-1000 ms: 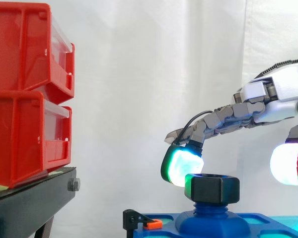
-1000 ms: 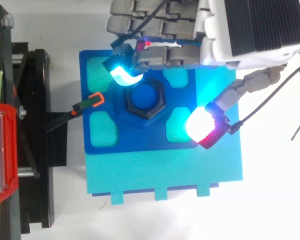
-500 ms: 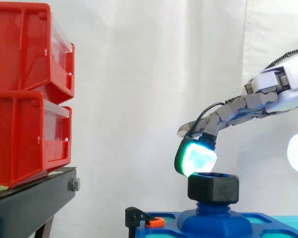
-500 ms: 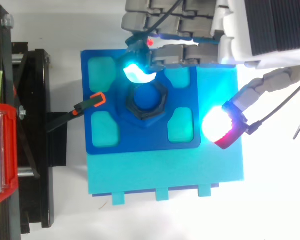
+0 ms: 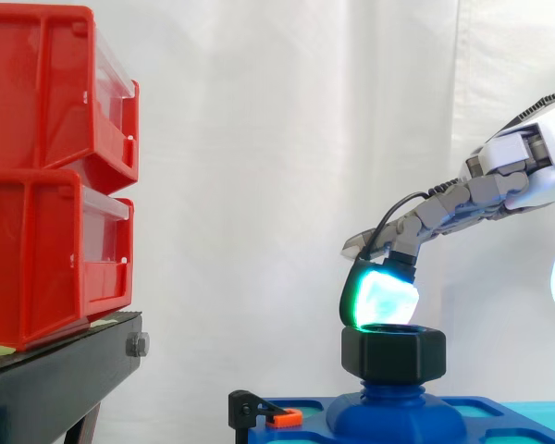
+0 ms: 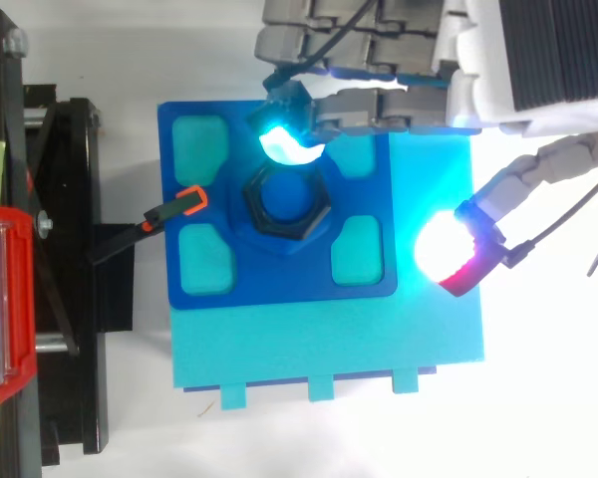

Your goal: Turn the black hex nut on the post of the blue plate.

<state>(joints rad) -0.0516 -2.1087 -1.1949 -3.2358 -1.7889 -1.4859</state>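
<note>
Atop rounded blue post (image 5: 389,392), hexagonal nut (image 5: 393,352).

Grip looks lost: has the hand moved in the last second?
Yes. In the top view the hand shifted right, away from the red bins; its thumb sits farther from the nut.

The hand (image 5: 481,190) at the right edge has grey fingers made of little blocks and a smooth white shell. Its fat fingertips (image 6: 447,249) glow white and blue-green. One has a red rim.
</note>
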